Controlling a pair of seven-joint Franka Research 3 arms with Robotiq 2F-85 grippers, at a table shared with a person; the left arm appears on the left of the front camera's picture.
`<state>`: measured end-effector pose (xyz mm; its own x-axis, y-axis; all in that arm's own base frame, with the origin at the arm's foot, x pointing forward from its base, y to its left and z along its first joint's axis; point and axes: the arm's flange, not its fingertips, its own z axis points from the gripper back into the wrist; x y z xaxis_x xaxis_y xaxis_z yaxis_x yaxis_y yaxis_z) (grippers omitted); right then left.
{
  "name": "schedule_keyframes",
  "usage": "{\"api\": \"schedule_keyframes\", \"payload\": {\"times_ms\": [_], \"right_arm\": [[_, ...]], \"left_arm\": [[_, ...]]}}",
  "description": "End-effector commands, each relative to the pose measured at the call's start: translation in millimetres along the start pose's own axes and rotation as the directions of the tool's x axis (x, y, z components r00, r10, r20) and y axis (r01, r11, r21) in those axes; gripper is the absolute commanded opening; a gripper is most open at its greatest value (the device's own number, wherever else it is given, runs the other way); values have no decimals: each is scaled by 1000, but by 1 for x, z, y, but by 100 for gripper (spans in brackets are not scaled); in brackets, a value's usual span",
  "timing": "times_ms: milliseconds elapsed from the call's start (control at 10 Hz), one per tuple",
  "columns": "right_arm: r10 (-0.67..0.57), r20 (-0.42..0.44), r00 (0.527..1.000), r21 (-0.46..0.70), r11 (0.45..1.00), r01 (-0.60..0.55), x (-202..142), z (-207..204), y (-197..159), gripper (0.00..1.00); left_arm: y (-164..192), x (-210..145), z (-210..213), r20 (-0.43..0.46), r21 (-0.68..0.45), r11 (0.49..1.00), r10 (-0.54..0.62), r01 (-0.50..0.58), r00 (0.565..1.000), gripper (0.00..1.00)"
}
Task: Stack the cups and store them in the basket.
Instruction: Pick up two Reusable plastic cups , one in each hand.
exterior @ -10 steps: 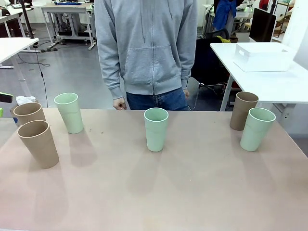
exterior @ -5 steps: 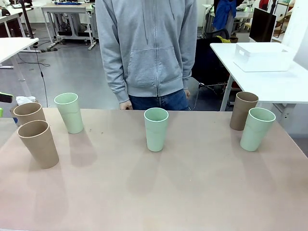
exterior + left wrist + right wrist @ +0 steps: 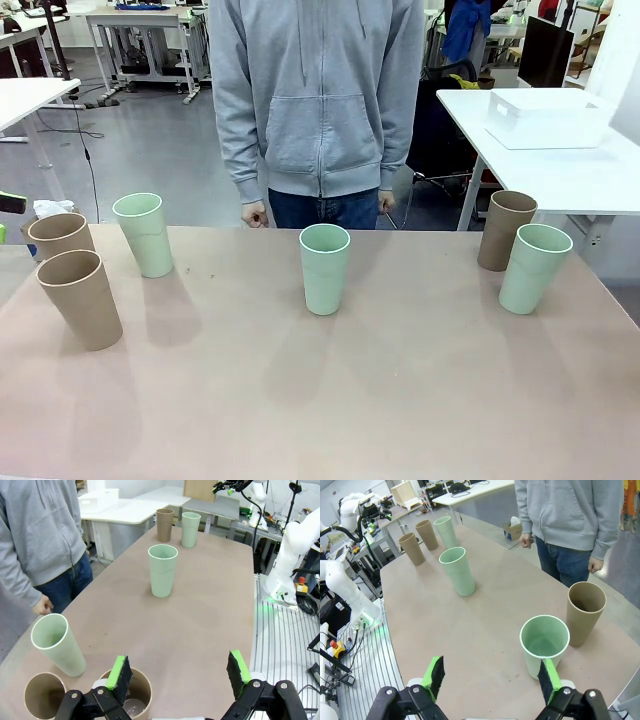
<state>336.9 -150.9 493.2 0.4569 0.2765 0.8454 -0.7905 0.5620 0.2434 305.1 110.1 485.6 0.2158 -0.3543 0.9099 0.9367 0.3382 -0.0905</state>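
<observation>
Both my hands hang open over the pale brown worktop (image 3: 350,400). My left gripper (image 3: 179,670) holds its green pads (image 3: 120,672) wide apart with nothing between them, above the worktop's left end. Below it stands a tan cardboard-brown tapered tumbler (image 3: 140,690), with a second tan tumbler (image 3: 44,700) just beside it at the left edge and a pale mint green tapered tumbler (image 3: 59,647) near them toward the far left corner.

My right gripper (image 3: 491,678) is just as open and empty above the right end, where a second mint green tumbler (image 3: 545,647) and a third tan tumbler (image 3: 585,612) stand just beside each other near the right edge. A third mint green tumbler (image 3: 325,268) stands alone in the middle, closer to the far edge and well apart from both groups.

All six stand upright, mouths up, none nested in another. The white rectangular plastic basket (image 3: 545,130) sits on a separate white table (image 3: 600,180) beyond the far right corner. A person in a grey hooded sweatshirt (image 3: 318,100) stands at the far edge, one hand (image 3: 254,213) hanging just behind the rim
</observation>
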Motion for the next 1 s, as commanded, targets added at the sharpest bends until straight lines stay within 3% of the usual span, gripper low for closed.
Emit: {"api": "schedule_keyframes", "payload": {"times_ms": [0, 300, 500, 900], "right_arm": [[0, 0, 1000, 0, 1000, 0, 0, 0, 0, 100], [30, 72, 997, 243, 969, -46, 16, -15, -83, 100], [71, 135, 988, 273, 956, -106, 2, -19, -118, 100], [128, 235, 964, 291, 937, -195, -47, -44, -158, 100]], "left_arm": [[0, 0, 0, 0, 0, 1000, 0, 0, 1000, 100], [72, -6, 20, 44, -77, 996, 38, -35, 998, 100], [102, -21, 31, 66, -96, 994, 48, -42, 997, 100], [144, -77, 70, 265, -51, 997, -45, 61, 963, 100]]}}
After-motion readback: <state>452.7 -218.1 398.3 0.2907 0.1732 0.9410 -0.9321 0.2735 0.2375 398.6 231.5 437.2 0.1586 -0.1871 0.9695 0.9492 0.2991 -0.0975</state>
